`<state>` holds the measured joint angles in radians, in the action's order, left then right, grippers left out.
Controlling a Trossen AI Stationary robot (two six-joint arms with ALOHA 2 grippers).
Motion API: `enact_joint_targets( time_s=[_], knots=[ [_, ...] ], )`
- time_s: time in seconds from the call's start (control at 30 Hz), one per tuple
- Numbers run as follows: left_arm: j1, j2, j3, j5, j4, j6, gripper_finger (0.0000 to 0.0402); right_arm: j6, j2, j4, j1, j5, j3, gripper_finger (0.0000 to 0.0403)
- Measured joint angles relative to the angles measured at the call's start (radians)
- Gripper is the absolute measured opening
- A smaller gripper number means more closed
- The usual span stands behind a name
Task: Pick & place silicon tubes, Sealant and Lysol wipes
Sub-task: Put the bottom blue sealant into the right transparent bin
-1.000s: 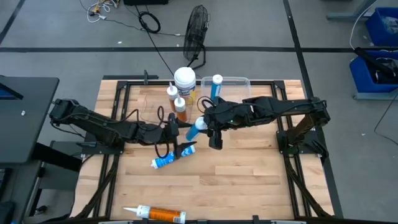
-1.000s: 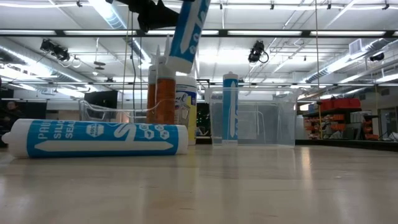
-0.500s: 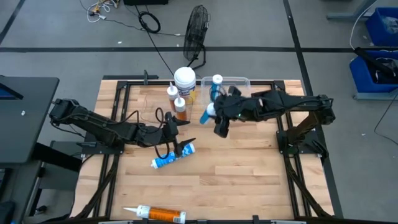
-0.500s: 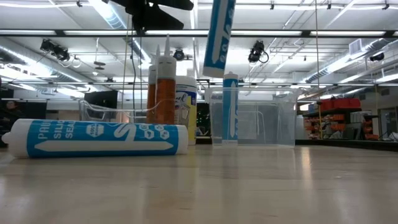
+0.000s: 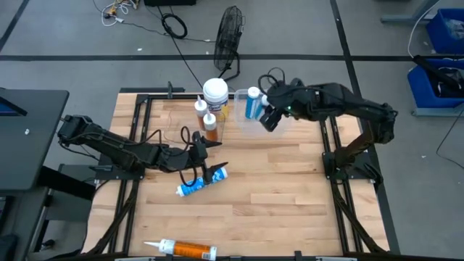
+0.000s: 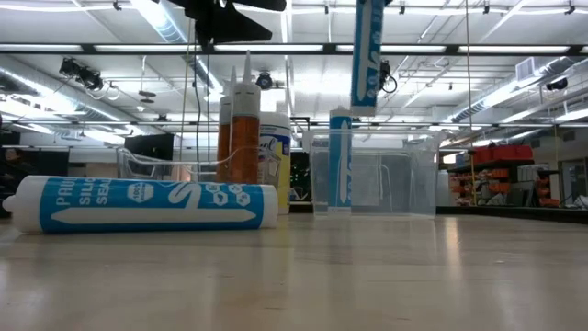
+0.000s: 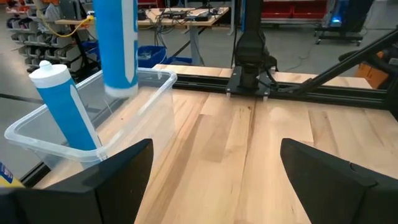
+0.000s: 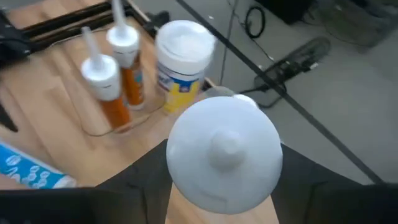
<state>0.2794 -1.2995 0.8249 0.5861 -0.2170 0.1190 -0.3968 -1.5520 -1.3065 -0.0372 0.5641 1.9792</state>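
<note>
My right gripper (image 5: pixel 270 117) is shut on a blue silicone tube (image 6: pixel 367 55), which hangs upright above the clear bin (image 6: pixel 386 175) at the far side. Another blue tube (image 7: pixel 62 106) leans inside that bin. A third blue tube (image 5: pixel 203 181) lies on its side mid-table, and my left gripper (image 5: pixel 217 158) hovers open well above it. The Lysol wipes (image 5: pixel 215 94) canister stands upright at the far edge. Beside it two orange sealant tubes (image 5: pixel 205 119) stand nozzle up. My right gripper pinches the blue tube's body between its two fingers (image 8: pixel 146 171), one on either side, just below the white cap end (image 8: pixel 224 155). The cap hides the exact place of contact. The tube hangs upright, cap up, its lower end (image 6: pixel 367 106) clear above the bin.
A further orange tube (image 5: pixel 185 250) lies near the table's front edge. The two standing orange tubes sit in a low clear tray (image 8: pixel 112 127). Black frame rails (image 5: pixel 333 145) run along the table's sides. Bare wood (image 5: pixel 275 196) lies between the arms and the front edge.
My right gripper has carried the blue tube up and toward the table's far right, from mid-table to over the clear bin. Its wrist has turned, and the tube has gone from tilted to upright. The lying blue tube has stayed put.
</note>
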Motion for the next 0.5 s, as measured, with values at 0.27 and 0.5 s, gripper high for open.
enact_joint_targets(
  time_s=[0.27, 0.5],
  knots=[
    [0.0, 0.0, 0.0, -0.003, 0.0, -0.001, 0.0358, 0.009, 0.0, -0.027, -0.136, -0.022, 0.008, 0.0209],
    [0.0, 0.0, 0.0, -0.003, 0.0, -0.001, 0.0358, 0.041, -0.001, -0.03, -0.268, -0.077, -0.047, 0.0209]
  ],
)
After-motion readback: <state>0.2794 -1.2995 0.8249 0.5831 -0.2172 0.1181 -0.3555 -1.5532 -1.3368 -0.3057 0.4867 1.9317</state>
